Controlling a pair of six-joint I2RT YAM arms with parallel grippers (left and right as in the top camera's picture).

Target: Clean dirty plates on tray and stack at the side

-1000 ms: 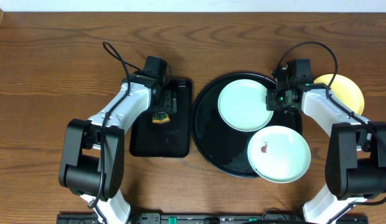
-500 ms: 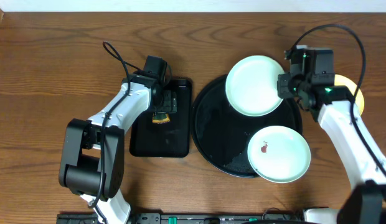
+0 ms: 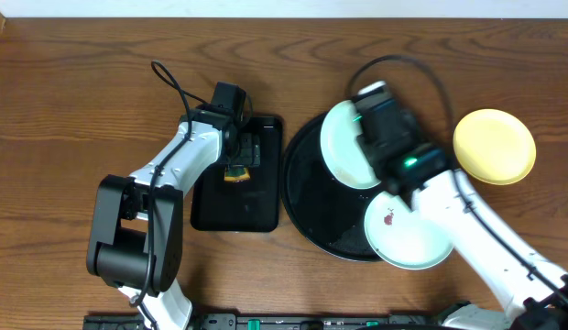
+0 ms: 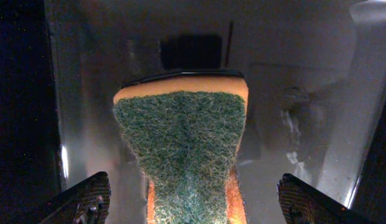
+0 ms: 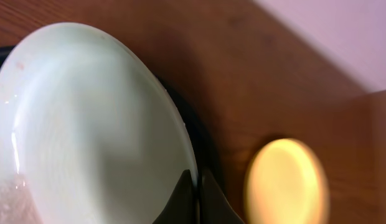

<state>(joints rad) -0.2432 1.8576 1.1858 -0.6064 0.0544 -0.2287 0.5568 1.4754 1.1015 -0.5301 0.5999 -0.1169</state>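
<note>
Glistening pale mint-white plate [image 5: 87, 124], rim pinched in right tool [image 5: 197, 186]

green sponge [image 4: 182, 146], black tray [image 4: 299, 62], fingers [image 4: 87, 199] apart

Right arm [image 3: 467, 220] and its held plate [image 3: 342, 147] span the round tray [image 3: 307, 202], overhanging the smeared plate [image 3: 396, 238]. Yellow plate [image 3: 494, 147] occupies far right tabletop [image 3: 550, 82]. Left tabletop open; tray's left half passable.
</note>
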